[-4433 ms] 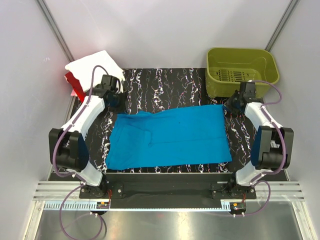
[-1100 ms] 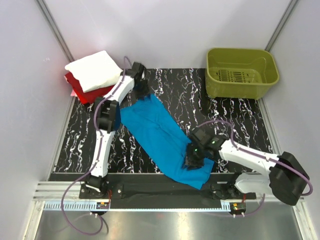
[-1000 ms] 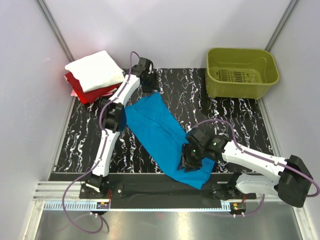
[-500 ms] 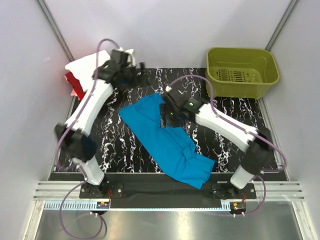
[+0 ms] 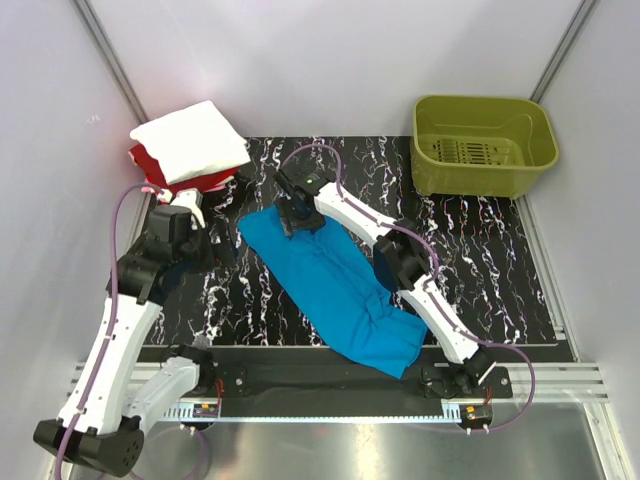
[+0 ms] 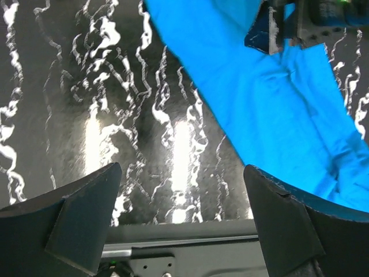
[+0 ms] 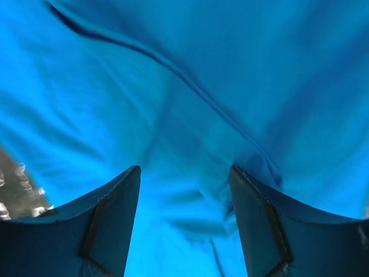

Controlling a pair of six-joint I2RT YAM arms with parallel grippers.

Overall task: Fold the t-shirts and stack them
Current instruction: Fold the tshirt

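Observation:
The turquoise-blue t-shirt [image 5: 330, 280] lies as a long diagonal strip on the black marbled mat [image 5: 480, 270], bunched at its near end. In the left wrist view it fills the upper right as blue cloth [image 6: 271, 98]. A folded white t-shirt [image 5: 190, 140] rests on the red t-shirt [image 5: 150, 170] at the back left. My right gripper [image 5: 290, 220] hovers open over the blue shirt's far end; between its jaws [image 7: 184, 170] only rumpled blue cloth lies beneath. Left of the shirt, my left gripper [image 5: 222, 248] [image 6: 181, 168] stands wide open above bare mat.
An olive-green basket [image 5: 485, 145] stands at the back right corner. White walls close in the sides and back. The mat's near edge and a metal rail [image 6: 190, 242] show under the left gripper.
Both grippers have opened. The left one pulled back from the shirt's far corner to the left of the shirt. The right one travelled from the near end to the far end.

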